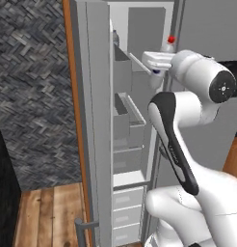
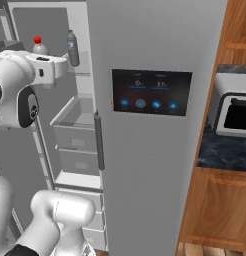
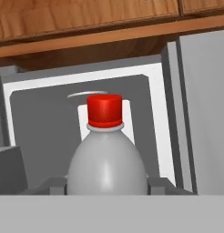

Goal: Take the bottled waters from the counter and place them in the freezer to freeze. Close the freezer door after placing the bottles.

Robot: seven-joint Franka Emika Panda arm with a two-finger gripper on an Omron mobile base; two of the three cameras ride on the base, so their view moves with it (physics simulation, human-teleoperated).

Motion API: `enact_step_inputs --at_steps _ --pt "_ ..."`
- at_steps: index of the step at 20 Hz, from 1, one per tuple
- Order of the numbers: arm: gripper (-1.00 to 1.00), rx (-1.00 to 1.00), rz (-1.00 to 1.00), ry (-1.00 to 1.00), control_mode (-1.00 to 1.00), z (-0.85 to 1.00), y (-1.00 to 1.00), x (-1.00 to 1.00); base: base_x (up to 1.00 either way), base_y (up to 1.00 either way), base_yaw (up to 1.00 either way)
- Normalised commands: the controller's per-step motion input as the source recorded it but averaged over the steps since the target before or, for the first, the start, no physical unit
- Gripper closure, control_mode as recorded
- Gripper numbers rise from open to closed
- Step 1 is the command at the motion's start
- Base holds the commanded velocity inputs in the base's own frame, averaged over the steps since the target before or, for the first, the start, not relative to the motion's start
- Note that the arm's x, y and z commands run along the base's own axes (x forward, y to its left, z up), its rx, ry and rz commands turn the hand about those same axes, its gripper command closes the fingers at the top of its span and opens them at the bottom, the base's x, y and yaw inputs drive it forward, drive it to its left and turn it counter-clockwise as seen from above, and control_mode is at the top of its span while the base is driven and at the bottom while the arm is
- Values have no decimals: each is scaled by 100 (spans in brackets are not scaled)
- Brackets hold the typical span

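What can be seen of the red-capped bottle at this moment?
The red-capped bottle is white and opaque, plastic-looking, with rounded shoulders narrowing to a short neck ring under a bright red cap. It is upright, high in front of the open freezer. In the hand view it sits between the gripper fingers, whose jaws are closed on its body. From the right base view, the clear bottle stands just beyond it. Its lower half is hidden.

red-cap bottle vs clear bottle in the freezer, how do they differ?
The red-cap bottle is opaque white; the clear bottle is see-through grey with a pale cap. The red-cap bottle sits in the hand, shut on it; the clear bottle stands free beside it. Both are upright, the clear one up in the open freezer, the red-cap one in front of it.
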Motion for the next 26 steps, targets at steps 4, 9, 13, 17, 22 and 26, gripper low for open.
enact_step_inputs --at_steps 4,9,13,17,22,26 --pt "100 -3 3 2 -100 0 -3 49 0 0 0" --pt "100 -1 4 1 -100 -1 0 47 0 0 0" --pt "100 0 1 0 -100 -7 0 55 0 0 0" --pt "100 -1 0 0 -100 -11 0 56 0 0 0" --pt "100 -10 0 0 -100 -15 6 51 0 0 0" --pt "100 -11 -1 0 -100 -4 3 59 0 0 0"
